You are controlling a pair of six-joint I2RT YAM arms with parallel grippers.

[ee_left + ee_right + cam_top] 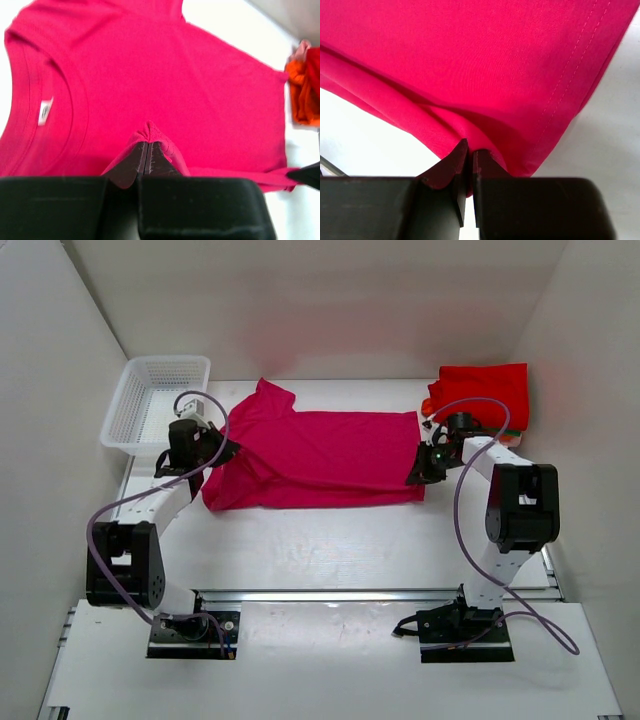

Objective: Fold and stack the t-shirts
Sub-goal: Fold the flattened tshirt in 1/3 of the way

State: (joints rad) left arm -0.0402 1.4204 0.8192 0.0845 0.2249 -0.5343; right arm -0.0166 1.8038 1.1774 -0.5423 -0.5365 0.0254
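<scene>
Magenta t-shirt [330,455] spread flat, both jaws clamped on its ends, white basket [126,408] far-left, red stack [485,390] far-right

The white table [330,540] carried a pink tee [330,455] spread across its middle, collar end to the left and hem to the right. A white mesh basket [120,420] stood in the far left corner, just beside the tee's sleeve. In the far right corner lay a pile, a red tee [485,390] on top with an orange tee [299,102] under it.
</scene>
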